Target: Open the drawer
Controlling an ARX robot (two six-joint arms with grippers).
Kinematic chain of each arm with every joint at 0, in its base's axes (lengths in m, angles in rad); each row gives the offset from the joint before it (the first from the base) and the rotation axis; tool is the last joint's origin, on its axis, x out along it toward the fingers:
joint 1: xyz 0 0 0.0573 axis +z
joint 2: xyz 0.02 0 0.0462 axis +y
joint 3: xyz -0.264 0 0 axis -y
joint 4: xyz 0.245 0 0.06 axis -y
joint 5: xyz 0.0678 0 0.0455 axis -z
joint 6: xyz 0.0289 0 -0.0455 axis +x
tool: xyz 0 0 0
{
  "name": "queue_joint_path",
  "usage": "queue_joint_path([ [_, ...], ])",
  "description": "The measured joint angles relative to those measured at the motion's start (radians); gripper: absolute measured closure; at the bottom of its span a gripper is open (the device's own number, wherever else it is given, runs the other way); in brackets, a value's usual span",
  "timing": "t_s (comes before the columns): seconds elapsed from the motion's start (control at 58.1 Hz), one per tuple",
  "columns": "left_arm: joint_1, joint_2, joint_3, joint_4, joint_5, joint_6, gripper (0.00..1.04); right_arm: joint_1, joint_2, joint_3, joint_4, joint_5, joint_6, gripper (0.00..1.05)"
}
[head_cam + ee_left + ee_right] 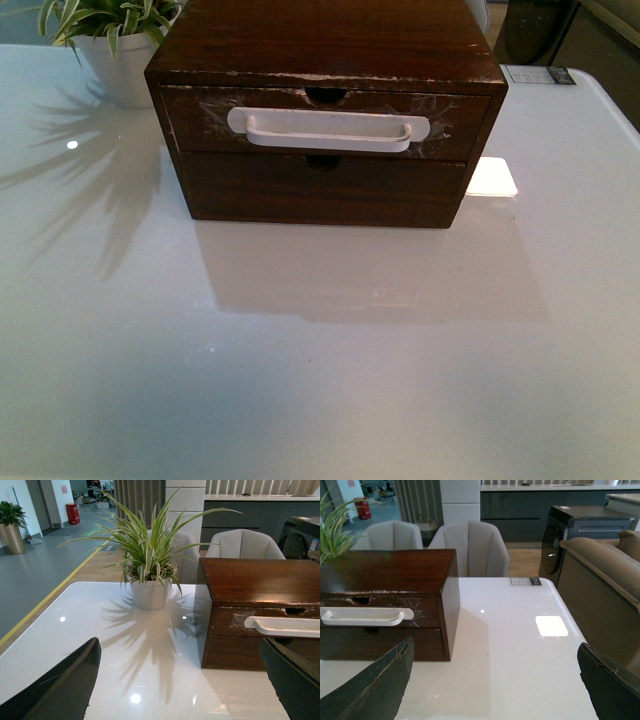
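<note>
A dark brown wooden chest (325,45) stands at the far middle of the white table (320,350). Its upper drawer (200,122) is shut flush, with whitish scuffs, a notched top edge and a long white bar handle (328,130). Below it is a plain dark drawer front (320,190) without a handle. Neither arm shows in the front view. My left gripper (185,680) is open and empty, back from the chest's left corner; the drawer handle (285,626) shows there. My right gripper (495,680) is open and empty, off the chest's right side; the handle (365,616) shows there too.
A potted spider plant (110,35) in a white pot stands at the back left, close to the chest; it also shows in the left wrist view (149,567). A small label (535,75) lies at the back right. Chairs (470,547) and a sofa (600,580) stand beyond the table's edges.
</note>
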Motion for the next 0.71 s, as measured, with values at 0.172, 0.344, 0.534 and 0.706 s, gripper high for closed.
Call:
queue_joint_path([
  [0.172,0.0,0.0,0.0,0.0,0.0,0.0,0.08,0.0,0.0,0.0,0.0,0.0,0.0,0.09],
  [0.344,0.0,0.0,0.0,0.0,0.0,0.0,0.08,0.0,0.0,0.0,0.0,0.0,0.0,0.09],
  [0.534,0.0,0.0,0.0,0.0,0.0,0.0,0.08,0.0,0.0,0.0,0.0,0.0,0.0,0.09],
  [0.706,0.0,0.0,0.0,0.0,0.0,0.0,0.08,0.0,0.0,0.0,0.0,0.0,0.0,0.09],
])
